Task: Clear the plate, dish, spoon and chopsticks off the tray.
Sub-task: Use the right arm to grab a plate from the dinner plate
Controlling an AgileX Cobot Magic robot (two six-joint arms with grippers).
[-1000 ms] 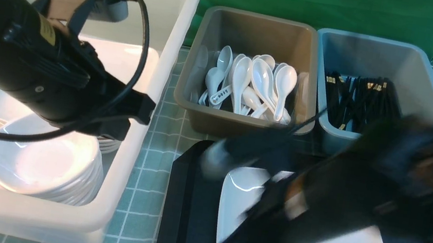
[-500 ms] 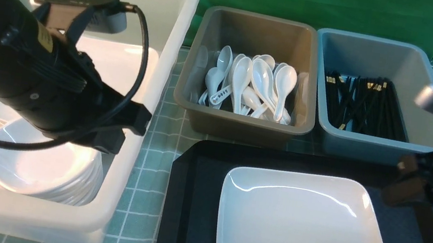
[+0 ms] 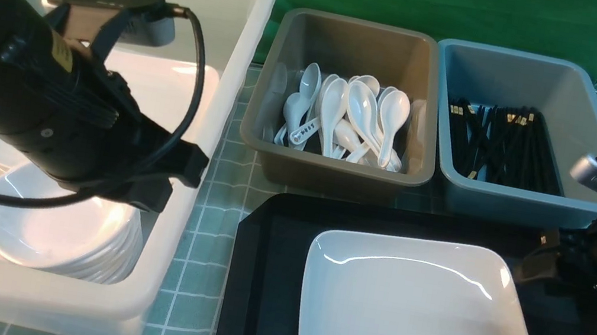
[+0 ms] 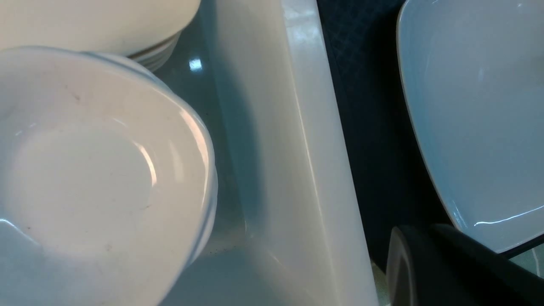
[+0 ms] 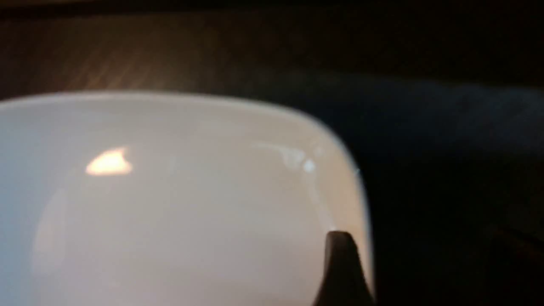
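One large glossy white rounded-rectangle plate (image 3: 418, 318) lies flat on the big black rectangular plastic tray (image 3: 265, 282), covering most of its middle and running down to the near edge of the front view. My right gripper (image 3: 533, 266) hangs low just beside the plate's far right corner, over the right part of the tray. In the right wrist view one dark fingertip (image 5: 342, 263) shows against the plate's rounded rim, and the other is only very dim in the dark. Those jaws stand well open, though I cannot tell whether they are moving, and I see nothing held in them. My left gripper (image 3: 153, 194) is closed tight with nothing visible in it. It hovers over the right side of the large white plastic tub (image 3: 248, 33) left of the tray, above a stack of small white rounded-square dishes (image 3: 56, 225). Beyond the tray two smaller tubs stand side by side. The brown plastic tub (image 3: 333, 176) holds a heap of white soup spoons (image 3: 354, 116). The blue-grey plastic tub (image 3: 508, 204) to its right holds a bundle of black chopsticks (image 3: 499, 145). Everything rests on a teal grid-patterned cloth (image 3: 217, 190).
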